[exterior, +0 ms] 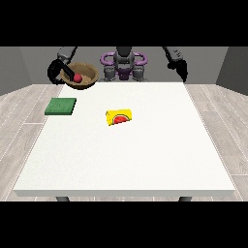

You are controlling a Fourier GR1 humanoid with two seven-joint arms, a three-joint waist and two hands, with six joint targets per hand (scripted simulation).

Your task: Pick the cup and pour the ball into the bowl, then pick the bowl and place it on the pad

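Bowl, brown and round (82, 75), is riding in the hand at the view's left (57, 71), fingers curling round its rim, above the tabletop's (126, 155) far corner. I am seeing the red ball (77, 77) inside: pouring done. Yellow watermelon-print cup (120, 117) is lying mid-table. Placement on the green square pad (61, 106) is outstanding. Other hand (178, 67): empty; raised or not, cannot tell.

Brown bowl (83, 76) aloft (red ball (77, 77) inside); yellow cup (119, 117) toppled; green pad (61, 106) flat.
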